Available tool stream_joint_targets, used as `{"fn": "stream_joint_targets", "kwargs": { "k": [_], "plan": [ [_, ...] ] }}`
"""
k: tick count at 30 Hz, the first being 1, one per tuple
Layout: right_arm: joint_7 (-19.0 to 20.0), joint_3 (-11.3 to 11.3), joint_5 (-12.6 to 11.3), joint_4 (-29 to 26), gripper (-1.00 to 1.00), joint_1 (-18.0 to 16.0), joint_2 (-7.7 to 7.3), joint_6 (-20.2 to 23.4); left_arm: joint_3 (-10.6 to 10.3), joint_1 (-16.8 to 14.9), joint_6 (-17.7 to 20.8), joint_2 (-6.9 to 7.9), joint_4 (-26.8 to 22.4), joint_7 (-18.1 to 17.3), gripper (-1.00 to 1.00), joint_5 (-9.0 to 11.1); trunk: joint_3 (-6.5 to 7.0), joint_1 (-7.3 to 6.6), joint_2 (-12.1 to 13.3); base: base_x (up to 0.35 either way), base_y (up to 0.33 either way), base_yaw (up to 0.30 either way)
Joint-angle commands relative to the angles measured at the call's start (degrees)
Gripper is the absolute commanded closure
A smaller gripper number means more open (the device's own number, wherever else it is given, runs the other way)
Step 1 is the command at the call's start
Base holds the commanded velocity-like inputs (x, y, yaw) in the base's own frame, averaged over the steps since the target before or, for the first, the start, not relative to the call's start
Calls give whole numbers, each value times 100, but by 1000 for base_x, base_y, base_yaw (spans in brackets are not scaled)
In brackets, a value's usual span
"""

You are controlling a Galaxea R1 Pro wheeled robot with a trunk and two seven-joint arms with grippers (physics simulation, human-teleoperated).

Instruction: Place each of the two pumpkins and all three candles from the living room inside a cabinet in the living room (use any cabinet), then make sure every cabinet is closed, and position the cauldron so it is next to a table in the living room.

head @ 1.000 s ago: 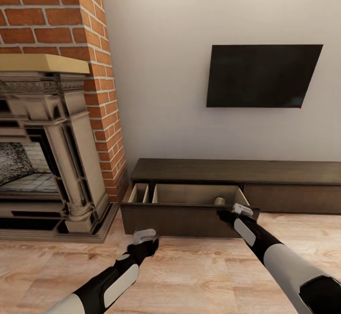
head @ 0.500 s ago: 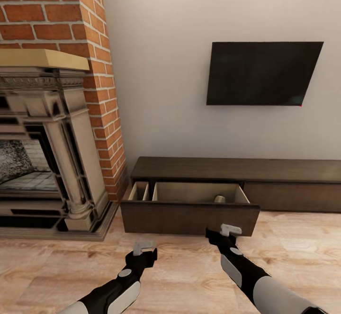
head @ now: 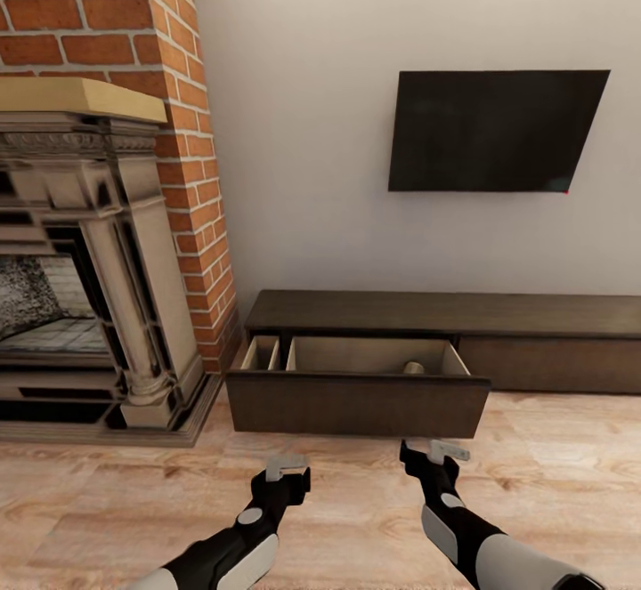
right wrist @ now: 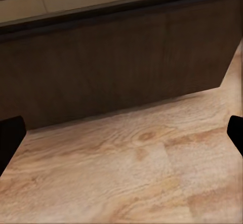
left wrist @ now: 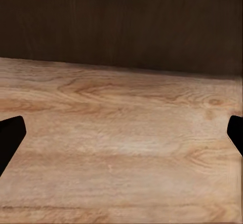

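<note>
Left gripper [head: 287, 465]: held low over the wood floor [head: 356, 501], just short of the drawer front; in the left wrist view its fingertips [left wrist: 10, 135] sit at the two far edges of the frame, spread wide with nothing between them.
Right gripper [head: 442, 454]: level with the left one, a little nearer the drawer front but apart from it; fingers spread wide and empty in the right wrist view.
Cabinet [head: 534, 323]: long, low, dark-brown unit against the wall, directly ahead of both grippers.
Drawer [head: 356, 403]: pulled out, its flat front facing both grippers; pale interior split by a divider into a narrow compartment ahead of the left gripper and a wide one.
Candle [head: 414, 367]: small beige lump in the wide compartment, beyond the drawer front and just ahead of the right gripper.
Fireplace [head: 89, 261]: stone surround with brick above, well off to the left gripper's outer side.
Television [head: 494, 132]: dark panel on the wall, high above the right gripper.
</note>
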Motion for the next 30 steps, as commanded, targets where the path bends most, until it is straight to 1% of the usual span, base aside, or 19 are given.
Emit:
{"fn": "stream_joint_targets", "kwargs": {
  "k": [1, 4, 7, 13, 16, 18, 21, 22, 24, 27, 28, 30],
  "plan": [
    [-35, 50, -38, 11, -100, -3, 0, -40, -49, -13, -47, -24, -20, 36, -100, -15, -24, 22, -44, 0, 0, 0],
    [-33, 49, -42, 24, -100, -3, -1, -74, -30, -16, -50, -126, -31, 36, -100, -250, -78, 88, -165, 0, 0, 0],
    [-30, 49, 2, 27, -100, -3, 0, -81, -23, -15, -50, -150, -32, 36, -100, -338, -132, 153, -285, 0, 0, 0],
    [-23, 56, 45, 28, -100, -2, 0, -109, -3, -17, -43, -113, -49, 32, -100, -380, -240, 285, -526, 0, 0, 0],
    [0, 64, 55, 35, -100, 0, 7, -232, -2, -17, -42, -93, -56, 28, -100, -382, -293, 351, -646, 0, 0, 0],
    [9, 65, 173, 36, -100, 8, 8, -283, -2, -19, -42, -86, -63, 28, -100, -383, -329, 395, -726, 0, 0, 0],
    [9, 63, 595, 37, -100, 135, 16, -334, -5, -24, -42, -82, -67, 20, -100, -383, -383, 461, -846, 0, 0, 0],
    [6, 60, 660, 37, -100, 164, 15, -405, -3, -25, -42, -81, -68, 19, -100, -386, -401, 483, -887, 0, 0, 0],
    [8, 59, 699, 42, -100, 182, 17, -582, -4, -26, -42, -81, -75, 19, -100, -389, -437, 527, -967, 0, 0, 0],
    [9, 58, 717, 50, -100, 191, 24, -680, -2, -26, -36, -63, -157, 19, -100, -391, -491, 593, -1087, 0, 0, 0],
    [9, 58, 725, 76, -100, 192, 31, -697, -2, -26, -27, -34, -230, 15, -100, -391, -509, 615, -1127, 0, 0, 0],
    [9, 58, 759, 197, -100, 195, 67, -737, 4, -26, 2, 73, -423, 12, -100, -388, -545, 659, -1207, 0, 0, 0]
  ]
}}
